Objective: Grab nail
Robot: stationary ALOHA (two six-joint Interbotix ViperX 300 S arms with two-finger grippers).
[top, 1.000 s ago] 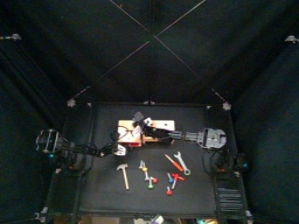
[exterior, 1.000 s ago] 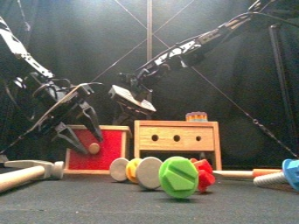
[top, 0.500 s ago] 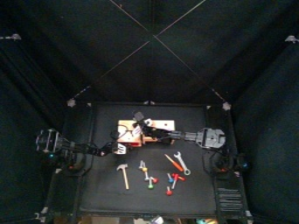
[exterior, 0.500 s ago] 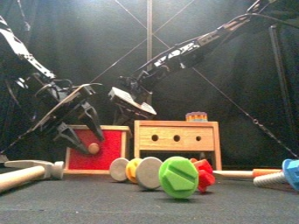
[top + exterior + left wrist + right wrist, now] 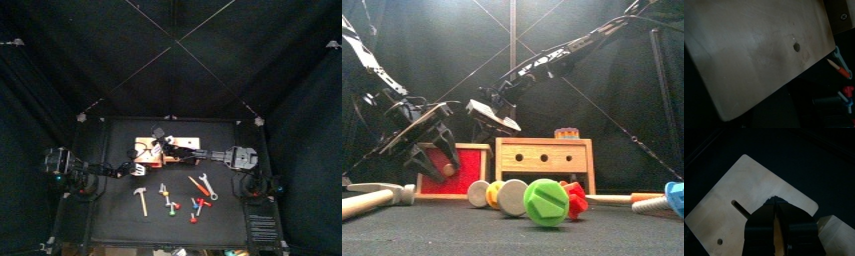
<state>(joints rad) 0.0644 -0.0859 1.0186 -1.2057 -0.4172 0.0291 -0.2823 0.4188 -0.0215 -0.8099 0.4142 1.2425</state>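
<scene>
Nail in right tool, unlabelled

Overhead, a small black table inside black curtains. Two black arms meet over a pale wooden box near the table's back. The left gripper hangs at the box's left edge, the right gripper above its top. In front of both lie small colourful toy tools, including a wooden-handled hammer.

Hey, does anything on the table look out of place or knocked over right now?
Nothing stands out: the wooden box with holes stands upright and the toy tools lie loosely scattered along the table's front.
</scene>
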